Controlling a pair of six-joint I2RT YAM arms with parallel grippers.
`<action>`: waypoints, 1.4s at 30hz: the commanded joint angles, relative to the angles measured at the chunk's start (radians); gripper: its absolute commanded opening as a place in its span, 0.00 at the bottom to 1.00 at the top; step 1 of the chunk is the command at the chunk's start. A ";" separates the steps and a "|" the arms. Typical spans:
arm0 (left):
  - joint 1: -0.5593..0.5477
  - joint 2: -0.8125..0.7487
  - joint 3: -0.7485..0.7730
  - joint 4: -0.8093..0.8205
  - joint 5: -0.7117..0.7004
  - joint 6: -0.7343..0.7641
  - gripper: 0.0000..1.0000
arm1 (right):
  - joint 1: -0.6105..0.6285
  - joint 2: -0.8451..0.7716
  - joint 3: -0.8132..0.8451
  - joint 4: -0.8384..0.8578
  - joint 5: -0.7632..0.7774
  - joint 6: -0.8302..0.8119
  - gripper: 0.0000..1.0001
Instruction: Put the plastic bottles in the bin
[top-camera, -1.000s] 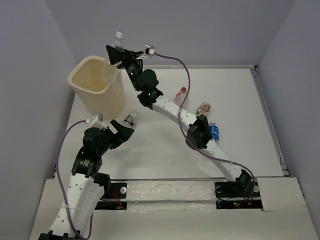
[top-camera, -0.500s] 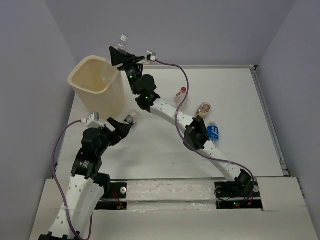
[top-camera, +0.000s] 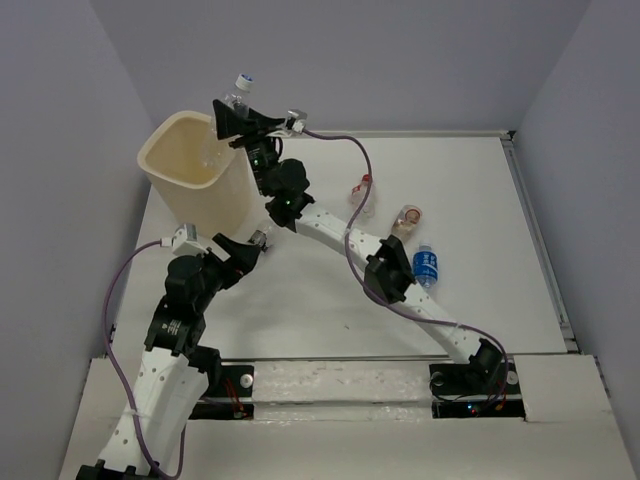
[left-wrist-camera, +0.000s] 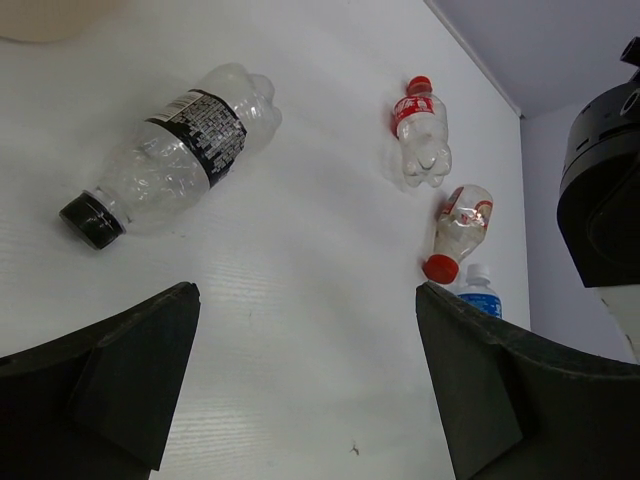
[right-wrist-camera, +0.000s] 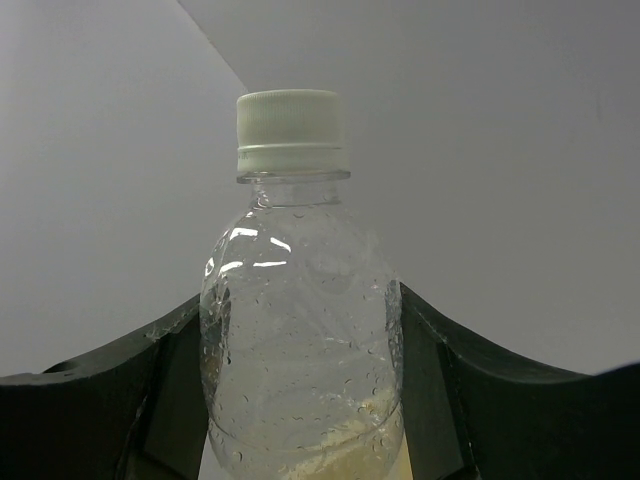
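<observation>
The cream bin stands at the table's far left. My right gripper is shut on a clear white-capped bottle, held upright above the bin's far right rim; in the right wrist view the bottle fills the space between the fingers. My left gripper is open and empty, just short of a black-capped bottle lying beside the bin's base. Two red-capped bottles and a blue-labelled one lie right of centre.
The right arm stretches diagonally across the table's middle, over the space between the black-capped bottle and the other bottles. Grey walls close in the table at the back and sides. A raised edge runs along the right side.
My right gripper has lowered the white-capped bottle a little, still above the bin's rim. My left gripper has shifted slightly and stays open near the black-capped bottle.
</observation>
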 joint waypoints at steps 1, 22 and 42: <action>-0.004 0.008 -0.010 0.074 -0.026 -0.002 0.99 | 0.030 0.071 -0.030 -0.046 -0.041 -0.168 0.47; -0.007 0.080 0.069 0.092 -0.097 0.081 0.99 | 0.039 -0.281 -0.221 -0.262 -0.478 -0.369 1.00; -0.452 0.669 0.410 0.042 -0.523 0.372 0.98 | -0.249 -1.512 -1.851 -0.262 -0.414 0.052 0.38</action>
